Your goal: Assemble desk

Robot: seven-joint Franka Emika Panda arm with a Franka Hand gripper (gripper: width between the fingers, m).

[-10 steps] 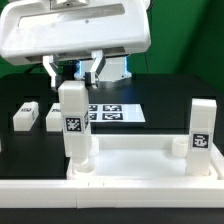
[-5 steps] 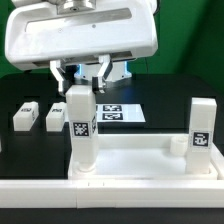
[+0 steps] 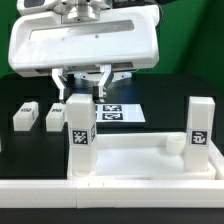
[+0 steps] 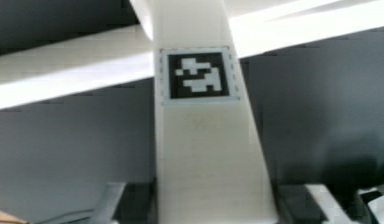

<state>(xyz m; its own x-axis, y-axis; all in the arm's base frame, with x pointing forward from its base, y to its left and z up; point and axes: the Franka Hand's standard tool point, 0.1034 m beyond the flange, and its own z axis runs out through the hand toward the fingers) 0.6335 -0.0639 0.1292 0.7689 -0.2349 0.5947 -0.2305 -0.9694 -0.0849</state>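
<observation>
Holding an upright white leg [image 3: 80, 135] by its upper end in the end effector [image 3: 83, 90], fingers partway closed and set against opposite sides. Straight below the end effector, the leg's foot down at a corner of the white desk top [image 3: 140, 158]. Well off to the exterior view's right of the end effector, a second leg [image 3: 200, 125] upright at another corner. Lower and to the exterior view's left, two loose legs [image 3: 25, 116] lying flat. Behind the held leg, the marker board [image 3: 118, 112].
</observation>
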